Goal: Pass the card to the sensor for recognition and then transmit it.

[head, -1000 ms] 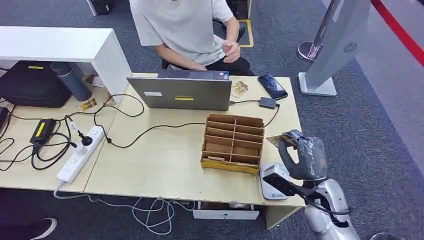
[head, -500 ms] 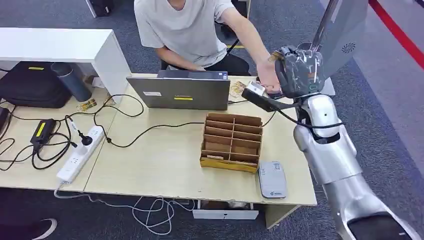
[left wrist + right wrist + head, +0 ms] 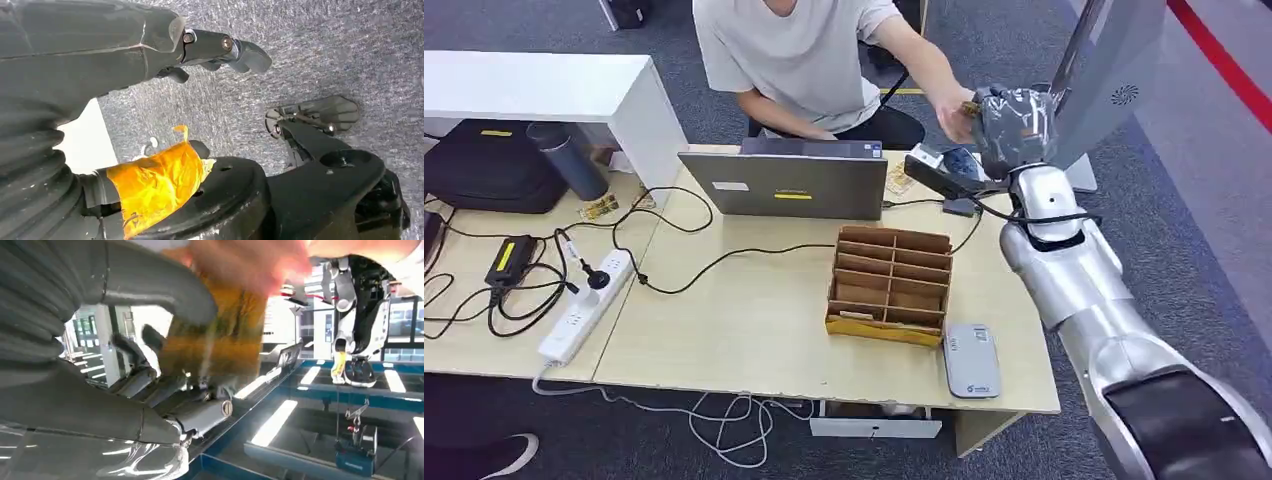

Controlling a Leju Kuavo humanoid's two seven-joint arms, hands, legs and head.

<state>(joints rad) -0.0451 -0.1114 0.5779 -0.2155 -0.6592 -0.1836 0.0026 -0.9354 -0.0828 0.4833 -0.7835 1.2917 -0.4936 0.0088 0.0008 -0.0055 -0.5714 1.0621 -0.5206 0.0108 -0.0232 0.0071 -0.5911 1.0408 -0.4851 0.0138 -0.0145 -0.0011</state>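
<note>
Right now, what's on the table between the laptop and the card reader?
In the head view, the cardboard organizer stands between the laptop and the card reader, with a black cable crossing the table before it.

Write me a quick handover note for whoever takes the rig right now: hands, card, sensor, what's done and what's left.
Right hand: raised over the desk's far right corner, holding the card out to the person's hand, which is at the card; whether they have gripped it is blurred.
Left hand: hanging over the floor, holding nothing.
Sensor: flat on the desk's near edge, right of the cardboard organiser, nothing on it.
Done: card lifted and brought to the person.
Left: release the card once the person has it, then lower the arm.
</note>
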